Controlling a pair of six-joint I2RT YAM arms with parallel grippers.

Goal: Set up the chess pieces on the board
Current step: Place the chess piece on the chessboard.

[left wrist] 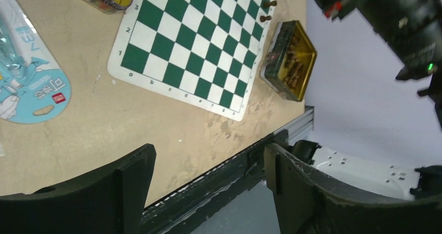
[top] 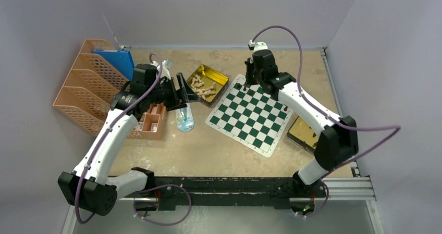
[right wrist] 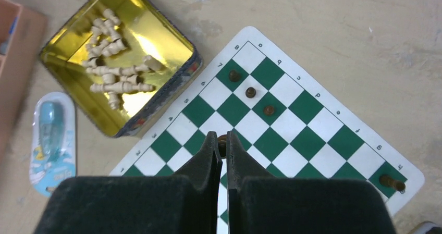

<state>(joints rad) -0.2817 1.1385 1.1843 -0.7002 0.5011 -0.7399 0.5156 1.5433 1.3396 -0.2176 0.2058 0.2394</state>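
The board (top: 250, 114) lies tilted at the table's middle right. My right gripper (right wrist: 222, 139) hangs over its far-left part, shut on a dark brown chess piece (right wrist: 222, 145) pinched at the fingertips. Three dark pieces (right wrist: 250, 92) stand in a diagonal row near the board's corner, and another (right wrist: 391, 182) stands at a far corner. Pale chess pieces (right wrist: 112, 72) lie heaped in an open gold tin (right wrist: 161, 41). My left gripper (left wrist: 208, 156) is open with nothing between its fingers, and hovers beside that tin (top: 219, 77). In the top view the right gripper (top: 249, 82) is at the board's far corner.
A second gold tin (left wrist: 307, 51) holding dark pieces sits by the board's right edge, partly under the right arm (top: 312, 111). A blue blister packet (top: 184, 120) lies left of the board. An orange file rack (top: 88, 83) and a small orange tray (top: 151, 120) stand at the left.
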